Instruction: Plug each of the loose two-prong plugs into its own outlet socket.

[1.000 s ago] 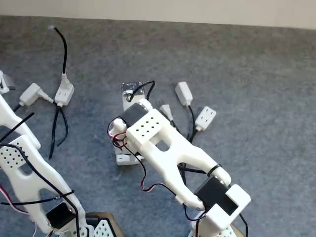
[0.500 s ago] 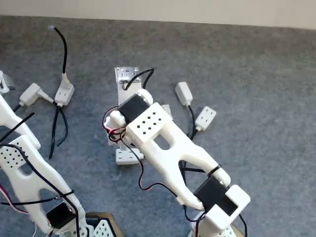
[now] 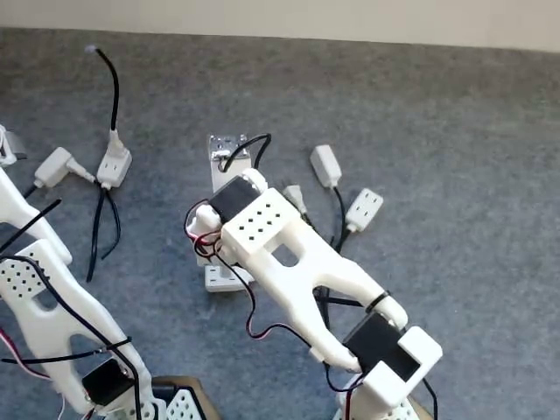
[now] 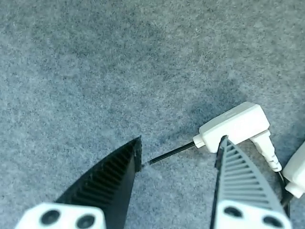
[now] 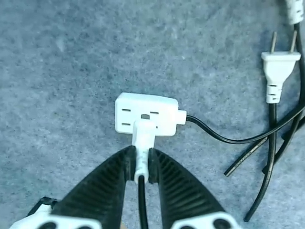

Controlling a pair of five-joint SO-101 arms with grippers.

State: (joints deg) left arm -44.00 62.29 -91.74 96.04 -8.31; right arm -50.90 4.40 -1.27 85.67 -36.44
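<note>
My right gripper [image 5: 140, 153] is shut on the body of a white two-prong plug [image 5: 143, 136], which is held over the face of a white outlet block [image 5: 147, 113]. In the high view this outlet block [image 3: 223, 278] peeks out from under the right arm [image 3: 289, 254] at the table's middle. A second loose plug [image 5: 279, 67] lies with bare prongs beside black cords. My left gripper [image 4: 181, 143] stands open just above the carpet, one finger next to a white outlet block with a plug [image 4: 236, 125] in it. That block lies at the far left beside another outlet [image 3: 114, 164].
Grey carpet [image 3: 455, 114] covers the table. To the right of the right arm lie a loose plug [image 3: 296, 198], a white plug block [image 3: 325, 164] and an outlet block [image 3: 364, 208], joined by black cords. A long black cord [image 3: 114, 87] runs away at the far left.
The right wrist rose a little. The outlet block under it stayed where it was. The left arm kept still.
</note>
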